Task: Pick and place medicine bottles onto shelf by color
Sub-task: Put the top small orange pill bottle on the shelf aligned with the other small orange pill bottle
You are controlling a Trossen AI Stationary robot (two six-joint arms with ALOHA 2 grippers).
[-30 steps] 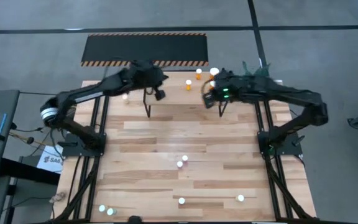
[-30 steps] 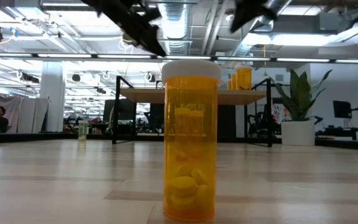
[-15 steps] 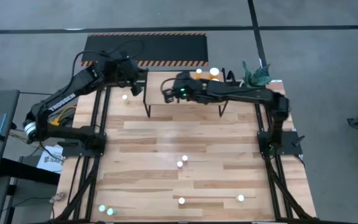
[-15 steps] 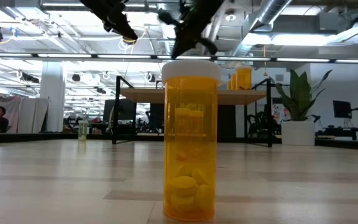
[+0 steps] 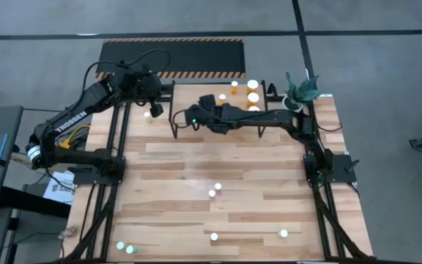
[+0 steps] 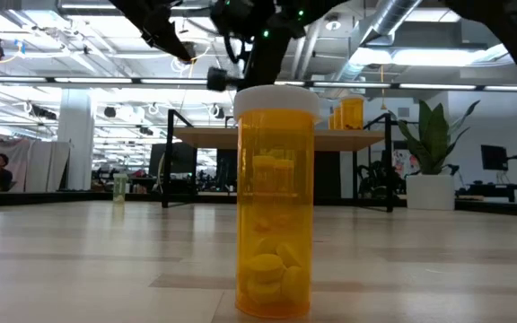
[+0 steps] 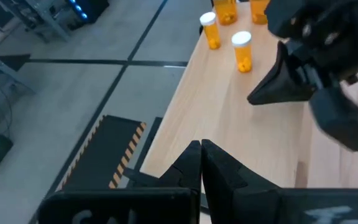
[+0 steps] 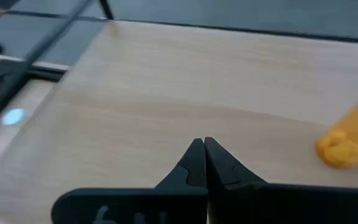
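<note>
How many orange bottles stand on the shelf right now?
5 visible: bottle one, bottle two, bottle three, bottle four, bottle five, clustered at the shelf right end. The right arm may hide more.

Two dark jointed arms (white lettering on the left, green lights on the right)

Orange medicine bottles (image 5: 253, 97) carry white caps on the light wood shelf (image 5: 226, 99). The black mat (image 5: 171, 57) has orange-striped edges.

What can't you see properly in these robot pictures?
- High view: the shelf top is mostly hidden under the right arm.
- High view: the bottles near the front edge are too small to tell their colour.
- Right wrist view: an orange bottle is cut off by the picture's edge.
</note>
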